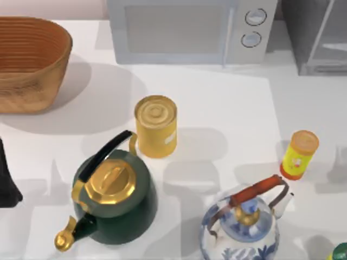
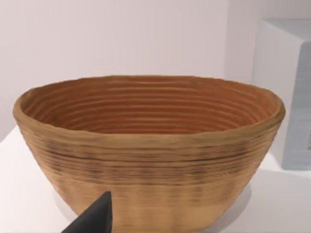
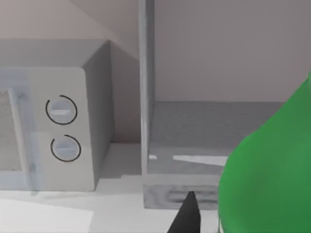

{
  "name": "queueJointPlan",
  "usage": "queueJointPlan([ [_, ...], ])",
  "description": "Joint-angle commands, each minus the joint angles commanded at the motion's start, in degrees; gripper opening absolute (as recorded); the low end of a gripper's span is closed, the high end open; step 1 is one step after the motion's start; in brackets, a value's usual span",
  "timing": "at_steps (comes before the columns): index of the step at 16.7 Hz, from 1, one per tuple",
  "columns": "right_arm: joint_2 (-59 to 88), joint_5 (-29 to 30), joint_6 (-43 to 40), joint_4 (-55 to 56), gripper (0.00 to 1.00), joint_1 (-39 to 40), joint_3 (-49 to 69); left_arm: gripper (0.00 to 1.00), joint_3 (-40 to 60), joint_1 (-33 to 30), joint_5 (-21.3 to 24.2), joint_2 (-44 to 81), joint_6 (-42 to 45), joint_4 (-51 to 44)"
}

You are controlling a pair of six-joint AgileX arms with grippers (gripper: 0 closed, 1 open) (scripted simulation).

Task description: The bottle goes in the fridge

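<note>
Top view: a white table [image 1: 227, 103] is recorded, bearing a woven brown basket [image 1: 27, 65] at far left, a light grey microwave with two round dials [image 1: 190, 30] at the back, and the dark grey box-shaped fridge with silver frame bars [image 1: 314, 38] at the back right corner. Nearer the front are listed a yellow tin can [image 1: 156, 125], a dark green kettle with gold lid [image 1: 111, 197], a blue-and-white porcelain teapot [image 1: 241, 230] and a small yellow jar with orange cap [image 1: 298, 154]. A sliver of another, green-and-yellow object is noted at the front right corner, well apart from the fridge. The left arm is parked at the left edge

Left wrist view: the left gripper [image 2: 95, 218] is pointed at the basket; whether it is apart or together cannot be told

Right wrist view: the right gripper [image 3: 187, 216] is seen just beside the bottle (clamped on it or not cannot be told), with the fridge ahead, beside the microwave

Progress: judged early; the bottle is not yet in the fridge, so carrying and placing are left
</note>
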Motion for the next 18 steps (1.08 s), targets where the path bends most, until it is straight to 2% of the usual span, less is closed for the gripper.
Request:
queueJointPlan([
  [6,32.7,-2.9,-0.2,16.4,0.01,-1.8,12.9,1.00,0.0,0.0,0.0,0.0,0.0,0.0],
  [13,78.2,-7.5,0.0,39.3,0.01,-8.8,33.2,1.00,0.0,0.0,0.0,0.0,0.0,0.0],
  [18,100.7,-11.1,0.3,52.0,0.01,-13.6,45.5,1.00,0.0,0.0,0.0,0.0,0.0,0.0],
])
